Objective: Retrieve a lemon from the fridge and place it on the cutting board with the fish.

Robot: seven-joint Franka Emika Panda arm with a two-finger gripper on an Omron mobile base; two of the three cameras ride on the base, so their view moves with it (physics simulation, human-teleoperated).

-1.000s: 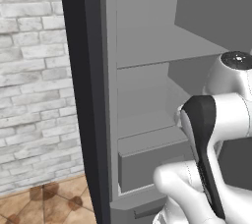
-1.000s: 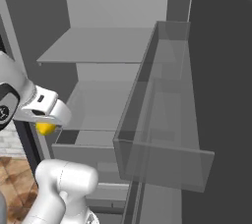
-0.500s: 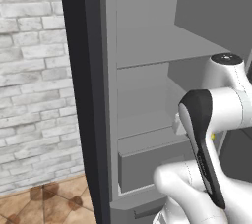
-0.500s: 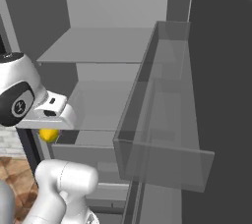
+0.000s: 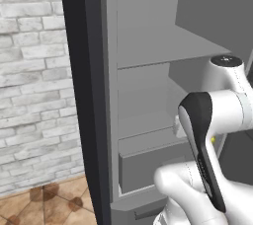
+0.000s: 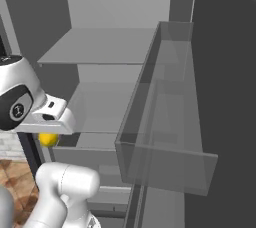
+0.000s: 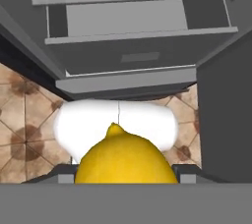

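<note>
Claw (image 7: 126, 176) clamped on lemon (image 7: 126, 158) — fridge (image 6: 120, 72) open

Matt grey fridge (image 5: 148, 46), smooth glossy lemon (image 7: 126, 161)

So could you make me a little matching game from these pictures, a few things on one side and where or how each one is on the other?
Things:
1. lemon
2. fridge
3. clear door bin
4. brick wall

States or places:
A. standing open, shelves bare
B. held in the hand, above the tiled floor
C. left of the fridge, pale grey
D. fixed to the inside of the open door

Pairs: 1-B, 2-A, 3-D, 4-C
</note>
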